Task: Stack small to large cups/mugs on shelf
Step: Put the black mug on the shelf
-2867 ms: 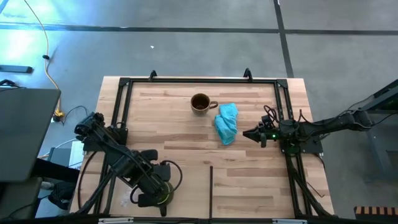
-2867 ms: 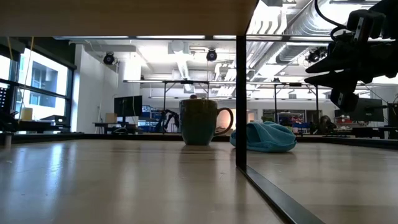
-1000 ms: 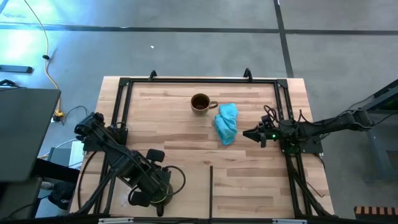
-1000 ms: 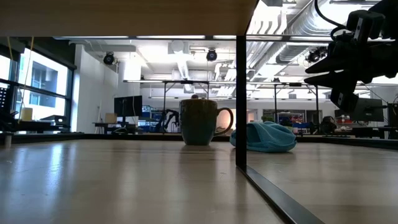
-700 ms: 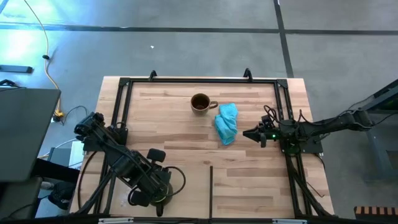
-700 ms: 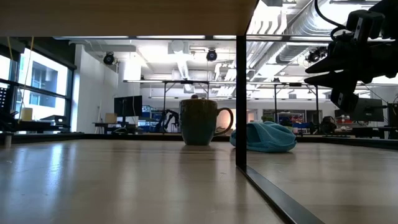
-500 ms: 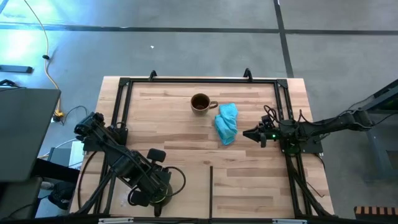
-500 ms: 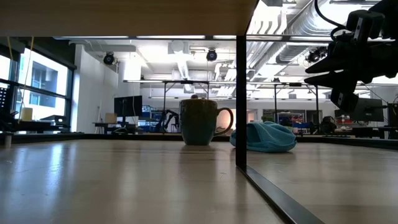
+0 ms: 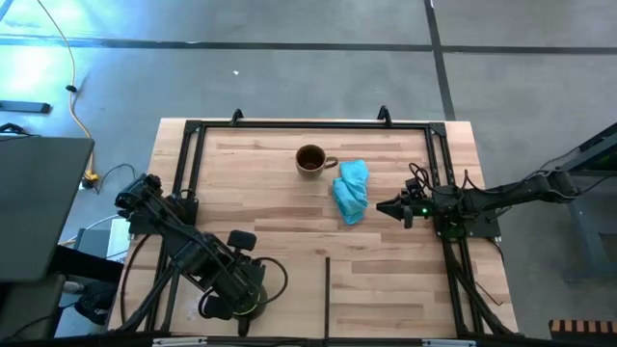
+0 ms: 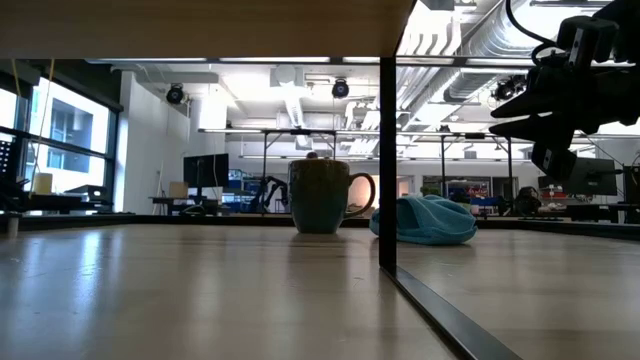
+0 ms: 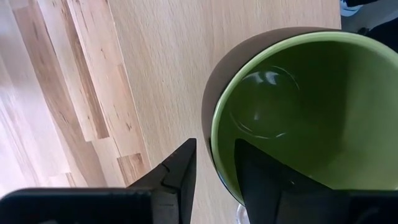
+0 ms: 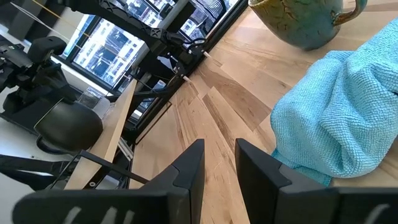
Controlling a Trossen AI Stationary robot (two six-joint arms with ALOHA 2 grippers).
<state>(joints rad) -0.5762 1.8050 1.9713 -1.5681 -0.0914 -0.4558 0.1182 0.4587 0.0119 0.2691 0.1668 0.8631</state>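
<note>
The shelf (image 9: 289,241) is pale plank wood with streaky grain, framed by black rails (image 9: 308,124), in a bright open room of ducts and desks. A glossy brown mug (image 9: 310,159) stands ahead of the right gripper (image 9: 380,206), beyond a nubbly light-blue cloth (image 9: 351,190); its jaws stand slightly apart, empty. The left gripper (image 11: 214,168) straddles the smooth round rim of the green mug (image 11: 311,118), one finger inside; the faint ring within is the mug's bottom
</note>
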